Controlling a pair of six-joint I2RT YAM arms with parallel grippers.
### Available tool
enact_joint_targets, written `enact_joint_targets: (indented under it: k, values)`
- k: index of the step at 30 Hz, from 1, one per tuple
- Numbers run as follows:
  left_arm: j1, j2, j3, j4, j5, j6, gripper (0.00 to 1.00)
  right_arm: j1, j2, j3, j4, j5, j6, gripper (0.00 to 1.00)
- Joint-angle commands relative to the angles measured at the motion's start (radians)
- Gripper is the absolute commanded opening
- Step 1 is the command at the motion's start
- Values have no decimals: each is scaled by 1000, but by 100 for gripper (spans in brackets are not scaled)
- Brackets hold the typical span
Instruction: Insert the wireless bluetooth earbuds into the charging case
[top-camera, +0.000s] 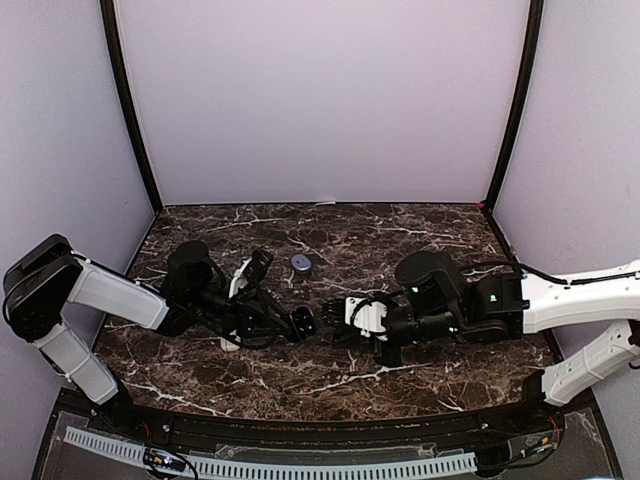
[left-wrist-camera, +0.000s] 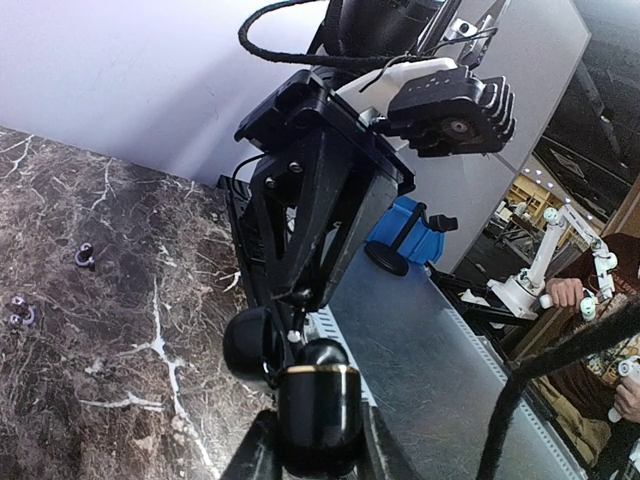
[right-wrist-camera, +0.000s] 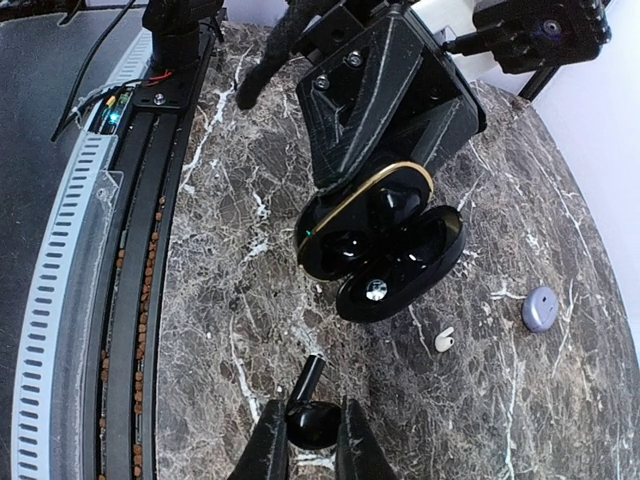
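My left gripper (left-wrist-camera: 318, 445) is shut on the black charging case (left-wrist-camera: 318, 415), which has a gold rim and an open lid (left-wrist-camera: 252, 345). In the right wrist view the open case (right-wrist-camera: 385, 240) shows two dark wells, held above the marble. My right gripper (right-wrist-camera: 312, 432) is shut on a black stemmed earbud (right-wrist-camera: 312, 422), a short way in front of the case, its stem pointing at it. A white earbud (right-wrist-camera: 444, 340) lies on the table beside the case. From above, both grippers (top-camera: 298, 322) (top-camera: 335, 311) meet mid-table.
A small purple-grey disc (right-wrist-camera: 540, 308) lies on the marble table (top-camera: 420, 235) beyond the white earbud and shows as the same disc (top-camera: 301, 262) from above. Two small dark pieces (left-wrist-camera: 85, 256) (left-wrist-camera: 20, 312) lie at the far left. A cable rail (right-wrist-camera: 60, 300) runs along the near edge.
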Motion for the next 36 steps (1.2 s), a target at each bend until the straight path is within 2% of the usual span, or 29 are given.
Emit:
enact_joint_targets:
  k: [1, 8, 36]
  values:
    - [-5, -13, 13, 6, 18, 3, 0, 20, 7, 51, 11, 35, -30, 0]
    - [-5, -26, 28, -91, -33, 58, 0, 55, 53, 95, 3, 88, -64, 0]
    - [-10, -32, 26, -106, -35, 52, 0, 79, 148, 156, -12, 167, -111, 0]
